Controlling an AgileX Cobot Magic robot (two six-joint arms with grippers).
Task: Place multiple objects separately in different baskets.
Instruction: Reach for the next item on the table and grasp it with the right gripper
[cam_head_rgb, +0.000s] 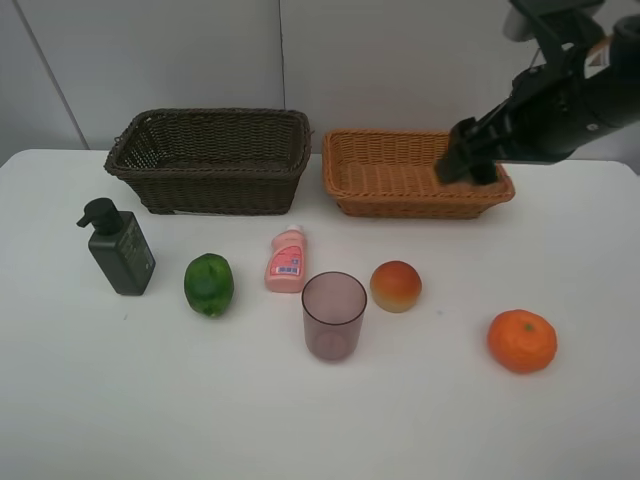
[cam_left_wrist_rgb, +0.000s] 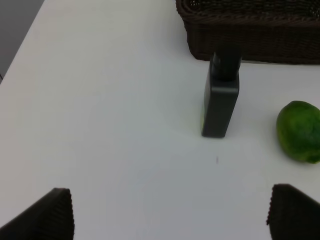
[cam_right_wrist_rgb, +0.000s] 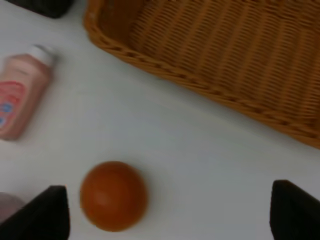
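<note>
White table (cam_head_rgb: 100, 400) | left gripper (cam_left_wrist_rgb: 172, 215) spread wide, empty | right gripper (cam_right_wrist_rgb: 170, 212) parted, empty

The dark green bottle (cam_left_wrist_rgb: 220, 102) stands up on the white table (cam_left_wrist_rgb: 100, 100), near the middle of the frame. Its pump top is close to the dark brown basket (cam_left_wrist_rgb: 260, 35), which the frame edge cuts off. A green round fruit (cam_left_wrist_rgb: 299, 131) lies near the bottle at another edge, not touching it. The left gripper (cam_left_wrist_rgb: 170, 215) is wide open. Its 2 black fingertips (cam_left_wrist_rgb: 47, 217) show in 2 corners.
</note>
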